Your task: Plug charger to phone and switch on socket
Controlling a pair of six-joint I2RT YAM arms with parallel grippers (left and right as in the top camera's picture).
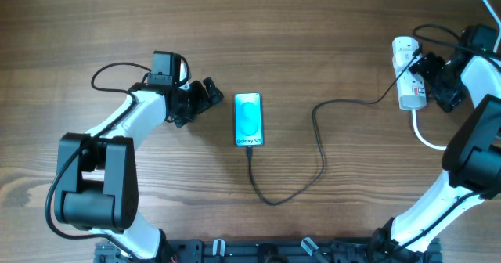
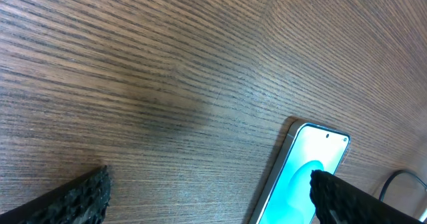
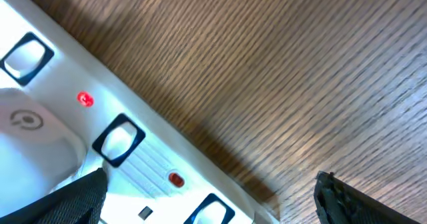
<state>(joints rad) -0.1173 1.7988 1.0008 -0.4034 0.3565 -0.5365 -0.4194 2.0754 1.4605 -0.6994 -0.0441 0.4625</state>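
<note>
Phone (image 1: 248,120) is showing text on its white lower band, reading "Galaxy S25". Socket (image 3: 143,161) is showing a round power symbol at frame left.

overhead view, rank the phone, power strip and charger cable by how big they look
1. charger cable, longest by far, though thin
2. power strip, though right arm hides part of it
3. phone

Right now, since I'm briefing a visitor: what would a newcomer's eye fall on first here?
The phone glows teal at the centre, the black charger looping from it toward the white socket at the far right. The open left claw sits left of the phone; the open right claw hovers at the socket.
</note>
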